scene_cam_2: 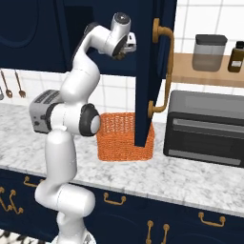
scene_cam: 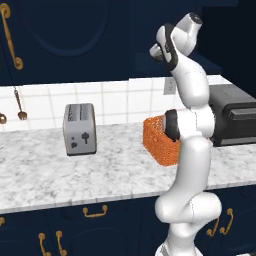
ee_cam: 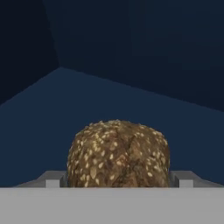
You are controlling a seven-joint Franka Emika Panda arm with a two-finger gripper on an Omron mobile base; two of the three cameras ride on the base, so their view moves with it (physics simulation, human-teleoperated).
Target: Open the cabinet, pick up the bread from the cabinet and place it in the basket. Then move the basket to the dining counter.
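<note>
Your pincer (ee_cam: 118, 180) straddles the bread (ee_cam: 118, 153) on the cabinet (scene_cam_2: 145, 71) floor; whether it grips yet, you cannot tell. Closing off-centre could squirt the rounded loaf deeper inside, away from the basket (scene_cam_2: 119, 138) below.

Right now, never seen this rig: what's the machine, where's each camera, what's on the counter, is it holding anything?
It's a rendered kitchen. A white robot arm on a driving base reaches into the open cabinet. Two pictures come from cameras on the base, behind the arm to its left and right; the third looks along the gripper. On the counter stand a toaster, an orange basket and a black oven. The bread sits on the cabinet shelf between the fingertips; whether they grip it yet, I cannot tell.
</note>
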